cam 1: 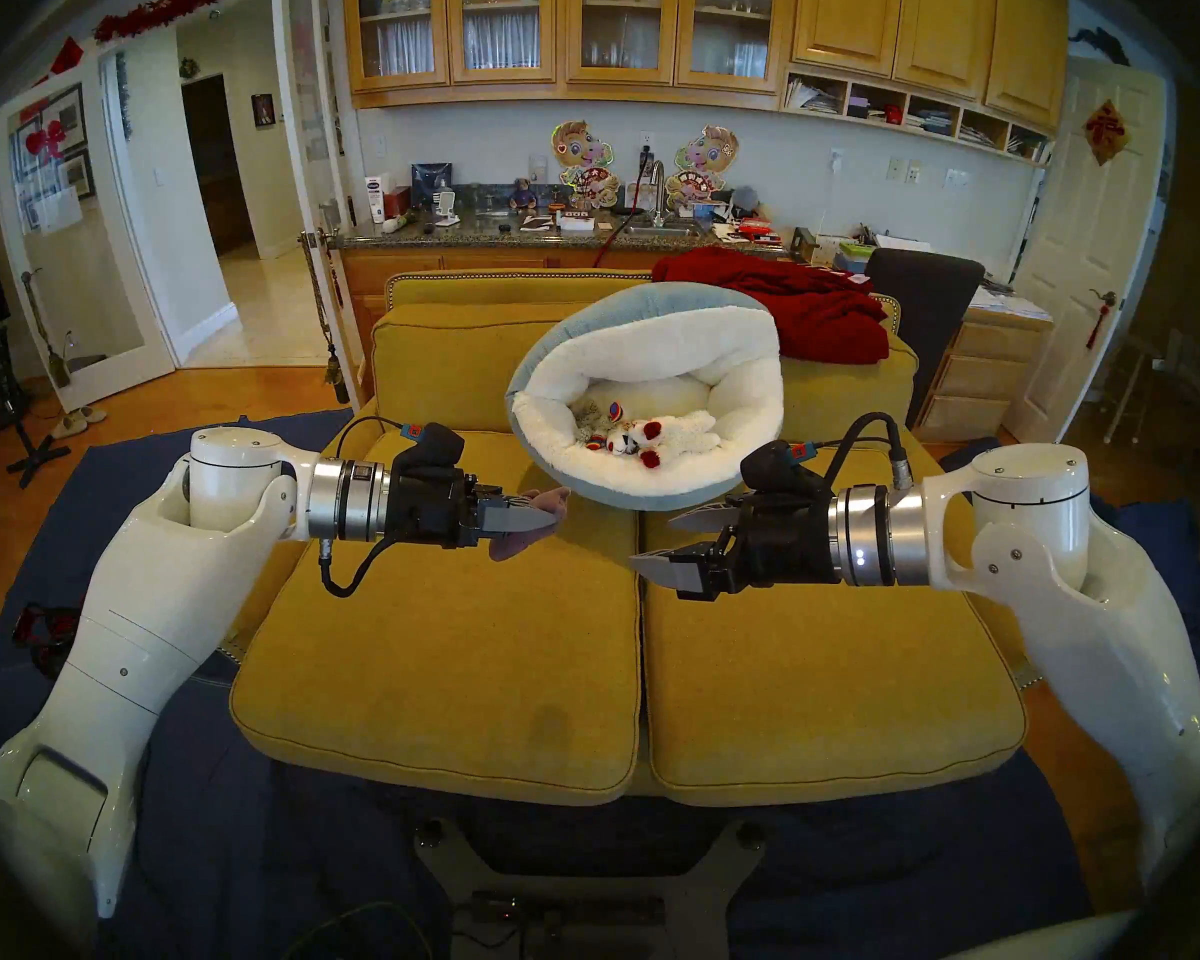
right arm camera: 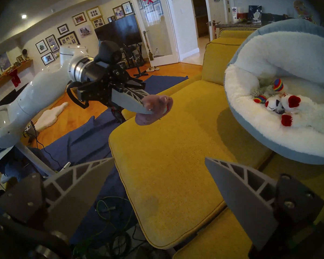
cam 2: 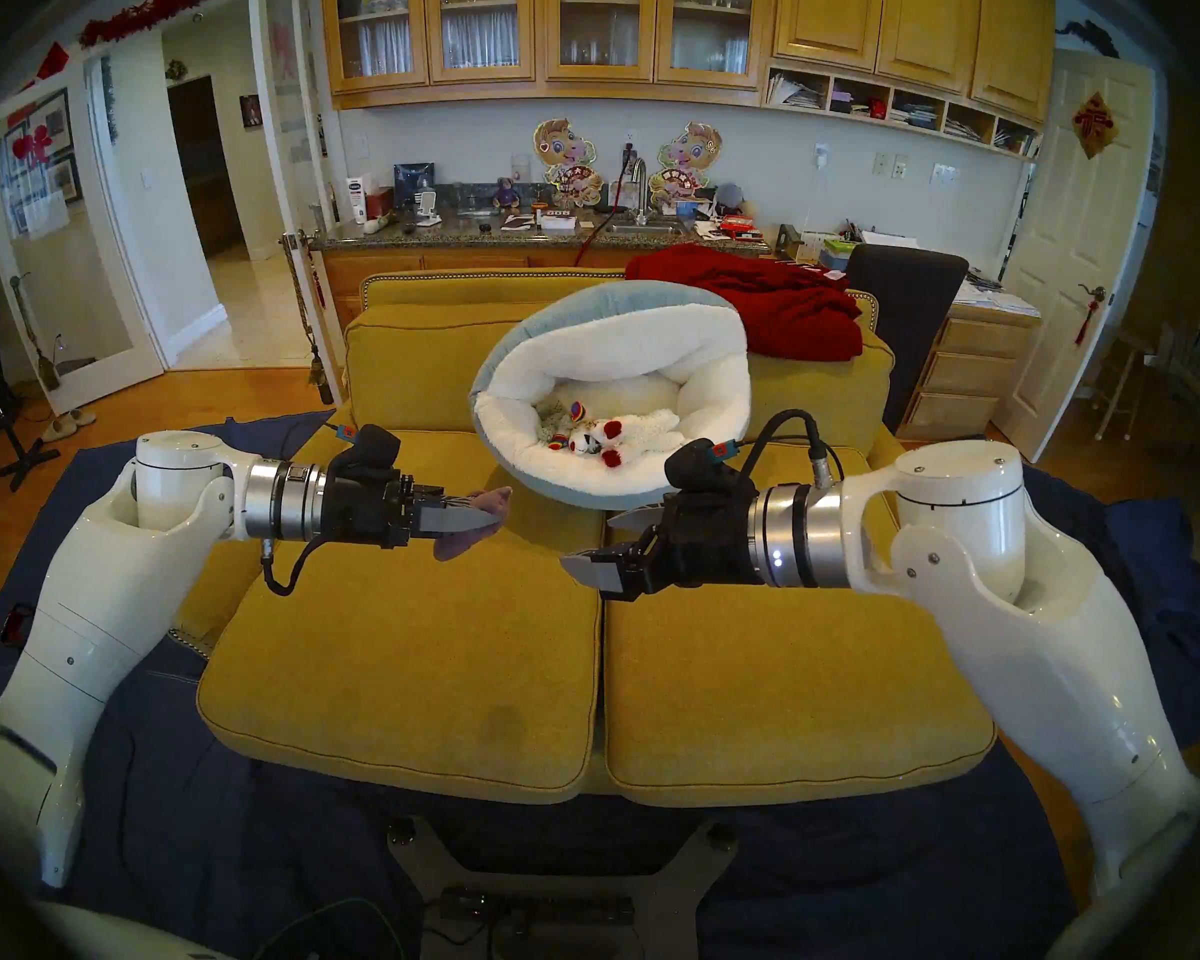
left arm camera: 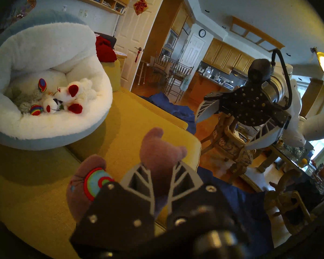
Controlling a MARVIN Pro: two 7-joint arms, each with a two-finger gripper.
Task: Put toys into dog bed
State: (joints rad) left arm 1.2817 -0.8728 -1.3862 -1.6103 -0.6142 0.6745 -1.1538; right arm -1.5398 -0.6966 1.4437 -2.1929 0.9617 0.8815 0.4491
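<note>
Now | left fingers grip purple-grey plush | right fingers wide, empty

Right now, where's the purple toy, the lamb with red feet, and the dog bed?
purple plush toy (right arm camera: 153,111): right wrist view, its body beyond the fingers.
white red-footed lamb (left arm camera: 82,92): left wrist view, its fluffy body.
dog bed (cam 1: 625,484): head view, white front rim.

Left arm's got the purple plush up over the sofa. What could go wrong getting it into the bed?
The left gripper pinches only part of the purple plush; it might slip onto the sofa. The bed sits tilted with its rim folded over, narrowing the opening. The right gripper hangs open nearby and could get clipped.
</note>
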